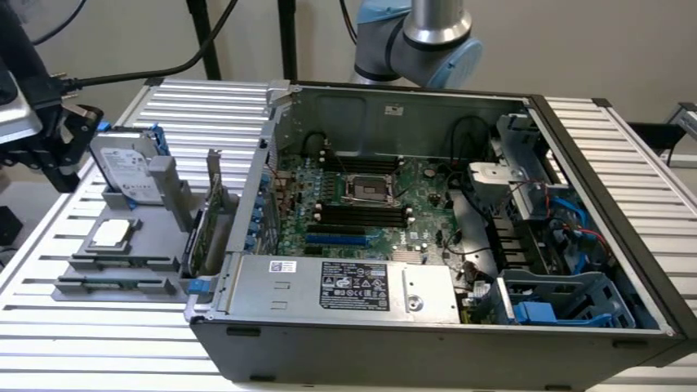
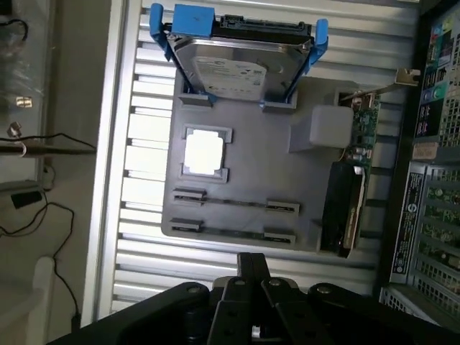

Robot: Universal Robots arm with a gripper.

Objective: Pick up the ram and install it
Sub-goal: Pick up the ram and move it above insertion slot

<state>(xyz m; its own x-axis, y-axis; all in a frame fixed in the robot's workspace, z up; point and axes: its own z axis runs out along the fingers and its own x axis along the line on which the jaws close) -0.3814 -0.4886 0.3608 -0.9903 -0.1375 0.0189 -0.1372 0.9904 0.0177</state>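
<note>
Jaws on my black gripper (image 2: 251, 267) are pinched shut on nothing, just off the edge of the grey plastic tray (image 2: 251, 172). The thin dark-green ram stick (image 1: 114, 282) lies in its outer slot, roughly 8 o'clock from the open grey computer case (image 1: 436, 347) in the exterior view, with grey plastic around it.

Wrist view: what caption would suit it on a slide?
Shut gripper hovering above a gray tray holding the ram, a processor chip and a hard drive.

Beige wall (image 1: 566, 49) behind a slatted (silver metal) table (image 1: 109, 343).
</note>
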